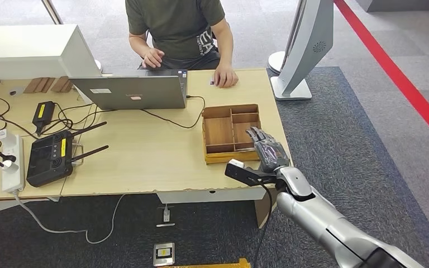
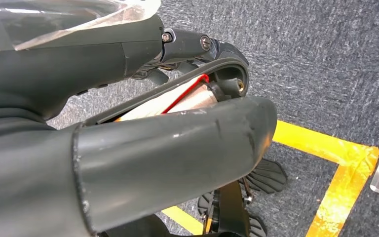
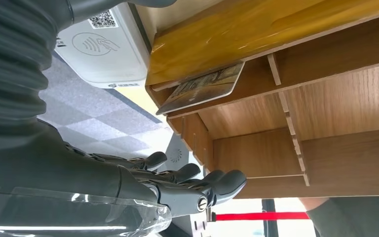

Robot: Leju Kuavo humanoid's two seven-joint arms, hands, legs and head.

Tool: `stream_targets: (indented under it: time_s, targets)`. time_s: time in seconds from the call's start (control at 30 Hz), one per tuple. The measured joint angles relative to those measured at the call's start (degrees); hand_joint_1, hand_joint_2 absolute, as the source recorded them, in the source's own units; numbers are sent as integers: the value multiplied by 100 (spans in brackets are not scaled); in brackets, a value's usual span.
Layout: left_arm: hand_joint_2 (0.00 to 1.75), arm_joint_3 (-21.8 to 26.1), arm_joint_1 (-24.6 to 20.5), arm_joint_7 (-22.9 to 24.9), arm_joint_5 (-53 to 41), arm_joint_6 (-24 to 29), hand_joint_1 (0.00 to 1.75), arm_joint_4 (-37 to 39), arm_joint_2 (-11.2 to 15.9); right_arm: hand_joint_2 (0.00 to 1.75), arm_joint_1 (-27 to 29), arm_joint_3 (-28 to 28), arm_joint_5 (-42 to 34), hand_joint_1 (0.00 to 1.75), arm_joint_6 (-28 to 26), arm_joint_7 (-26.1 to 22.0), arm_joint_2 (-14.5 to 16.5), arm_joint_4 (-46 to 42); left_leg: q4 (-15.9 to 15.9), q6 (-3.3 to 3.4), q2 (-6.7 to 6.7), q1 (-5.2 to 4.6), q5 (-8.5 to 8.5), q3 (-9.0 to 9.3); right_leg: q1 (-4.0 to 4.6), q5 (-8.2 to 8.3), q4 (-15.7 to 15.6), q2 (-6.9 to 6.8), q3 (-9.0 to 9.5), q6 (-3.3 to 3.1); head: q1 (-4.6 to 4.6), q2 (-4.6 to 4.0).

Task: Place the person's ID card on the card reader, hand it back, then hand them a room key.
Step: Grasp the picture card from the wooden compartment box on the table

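Now the right hand (image 1: 267,149) hovers over the wooden tray (image 1: 218,132) at its 4 o'clock corner — fingers apart, holding nothing; a card (image 3: 205,88) lies inside.

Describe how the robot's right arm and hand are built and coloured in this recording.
The right arm is smooth silver with rounded segments and a black block at the wrist, with a dark cable hanging below. The right hand is dark grey with slim segmented fingers, a grey ribbed cover and clear plastic film behind them.
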Motion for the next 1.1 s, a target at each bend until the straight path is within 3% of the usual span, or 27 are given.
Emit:
stream_targets:
  time_s: [0.97, 1.1]
  targets:
    - [0, -77, 0, 20, 164, 58, 0, 0, 1, 175, -151, 89, 50, 0, -221, 9, 84, 423, 0, 0, 0, 0, 0, 0, 0, 0, 0, 0, 0, 0, 0, 0]
    - [0, -105, 0, 23, 171, 58, 0, 0, 1, 175, -185, 88, 50, 170, -222, -1, 75, 439, 0, 0, 0, 0, 0, 1, 0, 0, 0, 0, 0, 0, 0, 0]
